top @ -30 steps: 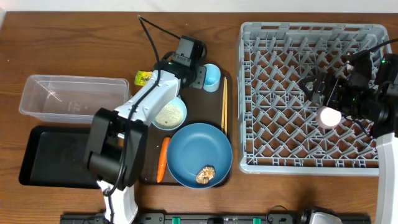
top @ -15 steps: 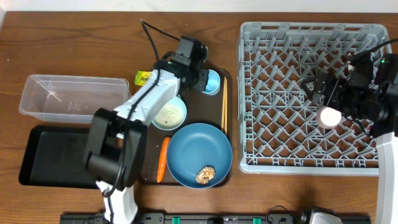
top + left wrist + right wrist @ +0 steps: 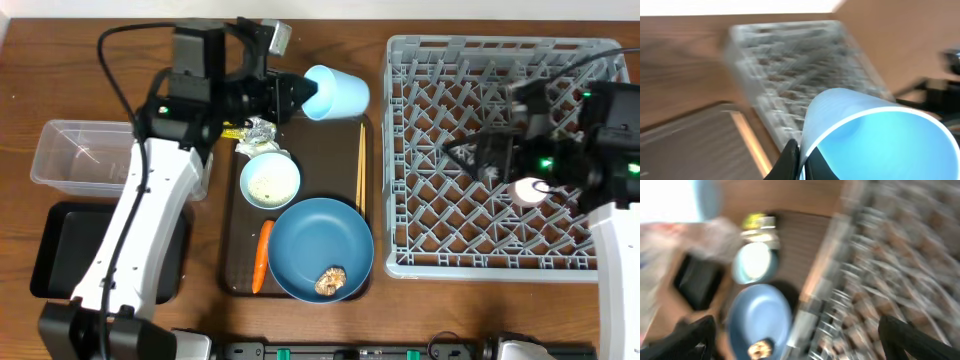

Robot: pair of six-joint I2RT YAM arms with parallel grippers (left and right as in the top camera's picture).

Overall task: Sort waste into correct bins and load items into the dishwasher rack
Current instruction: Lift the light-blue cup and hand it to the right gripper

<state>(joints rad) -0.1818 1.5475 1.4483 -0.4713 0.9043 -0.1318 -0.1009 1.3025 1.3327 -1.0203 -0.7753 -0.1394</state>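
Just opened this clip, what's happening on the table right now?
The left gripper pinches the light-blue cup by its rim and holds it in the air, tipped on its side, near the corner of the brown serving tray that faces the dishwasher rack. The right gripper is open over the rack, where the pink cup sits. The bowl, blue plate, chopsticks and carrot lie on the serving tray.

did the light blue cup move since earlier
Yes. The light-blue cup left the brown tray and is now past its far edge, in the left gripper.
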